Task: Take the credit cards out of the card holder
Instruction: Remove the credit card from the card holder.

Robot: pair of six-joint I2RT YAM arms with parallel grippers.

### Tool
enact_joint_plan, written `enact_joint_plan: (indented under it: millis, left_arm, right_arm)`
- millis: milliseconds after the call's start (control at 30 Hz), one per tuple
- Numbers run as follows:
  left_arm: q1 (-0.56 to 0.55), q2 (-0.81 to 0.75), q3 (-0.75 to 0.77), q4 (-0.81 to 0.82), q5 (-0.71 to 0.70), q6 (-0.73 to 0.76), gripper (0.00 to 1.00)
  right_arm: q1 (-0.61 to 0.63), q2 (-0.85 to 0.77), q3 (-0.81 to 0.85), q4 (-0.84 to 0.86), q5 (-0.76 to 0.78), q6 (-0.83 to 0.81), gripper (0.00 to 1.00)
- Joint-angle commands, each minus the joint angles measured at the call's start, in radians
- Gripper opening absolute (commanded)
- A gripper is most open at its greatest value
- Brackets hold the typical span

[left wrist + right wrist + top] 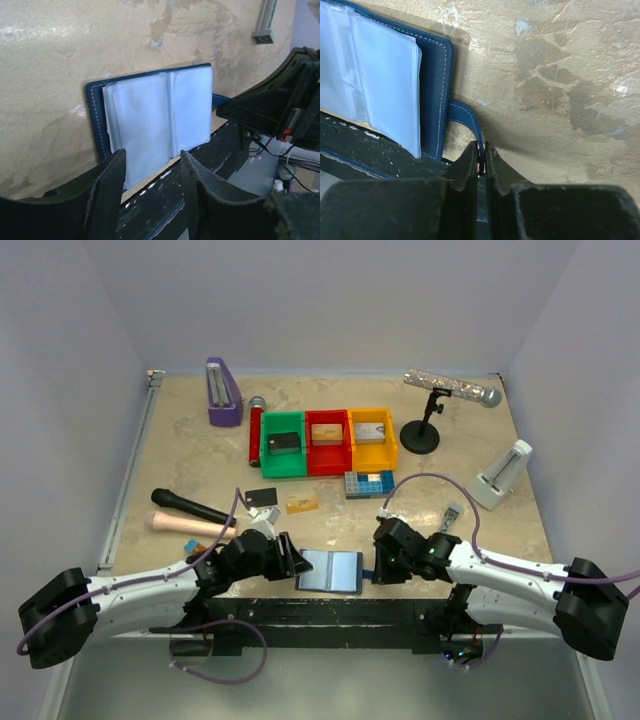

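The card holder (330, 570) lies open at the near edge of the worktop (200, 460), between the two arms, with its near side close to the black rail (330, 606). Its pale pockets are milky, so whether any card sits inside cannot be told. The right wrist view cuts off its left half.

The end of its snap tab (466, 116) disappears between the jaws of the right gripper (481, 149), which are pinched nearly together on it. The left gripper (152, 156) has its jaws moderately apart at the holder's left edge, gripping nothing. One finger hides part of that edge, and contact cannot be judged.

Farther back, a black card (262, 497) and a gold-tan card (301, 503) lie loose near a blue studded plate (368, 483) and three coloured bins (282, 470). The bins' contents are too small to name.
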Motion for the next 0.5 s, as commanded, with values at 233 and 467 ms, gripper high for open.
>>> enact_joint_plan:
  millis: [233,467]
  left_arm:
    - [-0.01,-0.025,0.079,-0.051,-0.039,0.032,0.52]
    - [-0.01,0.05,0.083,-0.01,-0.015,0.028,0.51]
  right_arm:
    - [0.001,-0.115,0.049,0.013,-0.036,-0.053,0.0]
    - [0.004,-0.171,0.046,0.062,-0.109,-0.089,0.0]
